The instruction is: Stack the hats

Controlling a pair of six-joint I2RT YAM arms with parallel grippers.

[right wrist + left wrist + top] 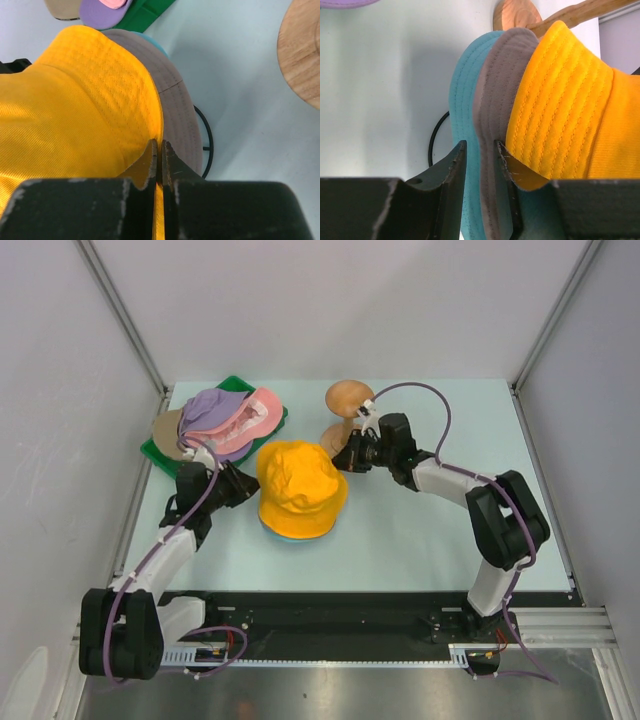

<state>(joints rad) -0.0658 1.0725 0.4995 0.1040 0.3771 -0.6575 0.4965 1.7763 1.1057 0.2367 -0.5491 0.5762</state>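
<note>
In the middle of the desk (420, 530) the top hat (301, 487) is sitting on the lower two hats (492, 100), and the stack is resting over a wire ring (206, 137) that is showing beneath its edge. The stand (345, 415) is sitting just behind and to the right of the stack. At the far left a tray (232, 383) is carrying a cap (167, 432) at its left end. The left bucket hat (212, 408) is overlapping the cap, and the right bucket hat (258, 410) is lying against that hat's right side. The left pincer (250, 483) is sitting at the stack's left, holding nothing between its fingers. The right pincer (345, 462) is pinching the top hat's brim at the rear right, between stack and stand
</note>
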